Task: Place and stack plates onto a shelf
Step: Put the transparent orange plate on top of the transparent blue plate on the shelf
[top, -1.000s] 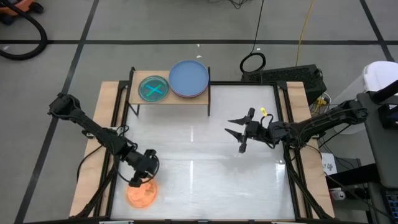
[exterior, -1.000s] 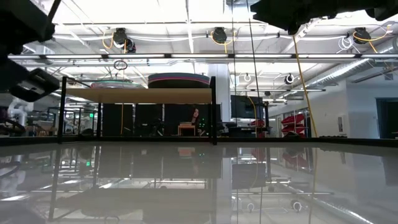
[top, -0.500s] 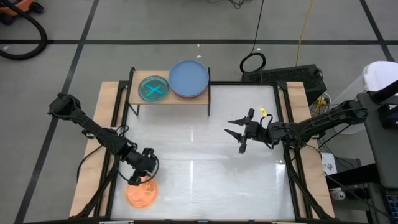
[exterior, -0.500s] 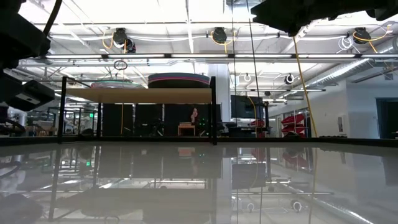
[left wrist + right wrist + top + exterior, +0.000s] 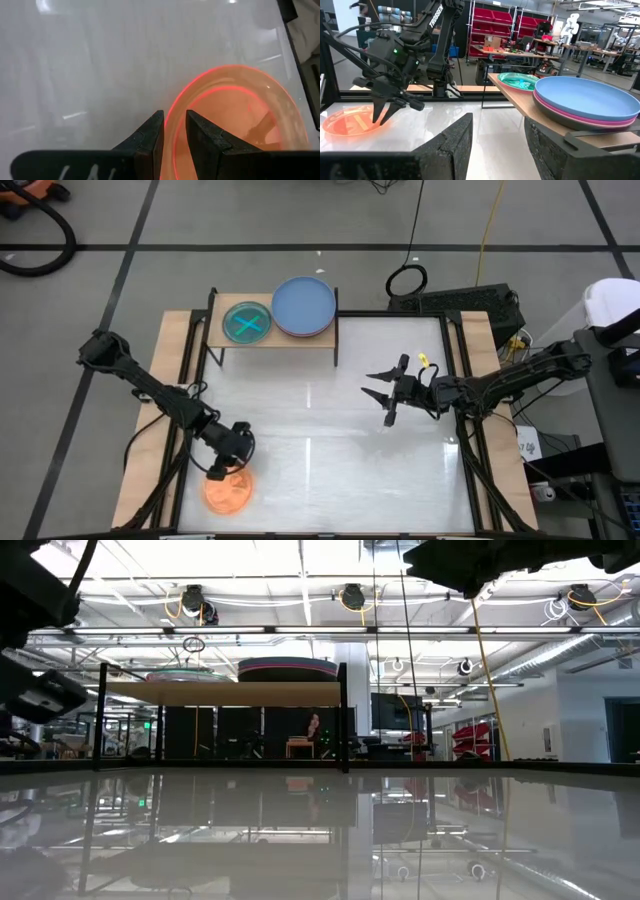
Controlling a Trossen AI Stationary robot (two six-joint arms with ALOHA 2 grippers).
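A translucent orange plate lies flat on the white table near its near-left corner, also in the left wrist view and the right wrist view. My left gripper stands over its far rim, part open. The shelf stands at the table's far edge. On it sit a small cyan plate topping a low stack and a large blue plate on magenta and grey ones. My right gripper hangs open above the table's right middle, holding nothing. My left gripper straddles the orange plate's rim at the plate's far side, one finger inside the dish and the other outside. The fingers come from above, pointing down. The plate's base stays on the table.
The white tabletop lies bare between the orange plate and the shelf. Black shelf legs stand at the board's corners. The table's wooden side rails run along left and right. Cables and equipment lie beyond the far edge.
My left gripper has sunk a little toward the orange plate, as the low view shows. The plate and my right arm have kept still.
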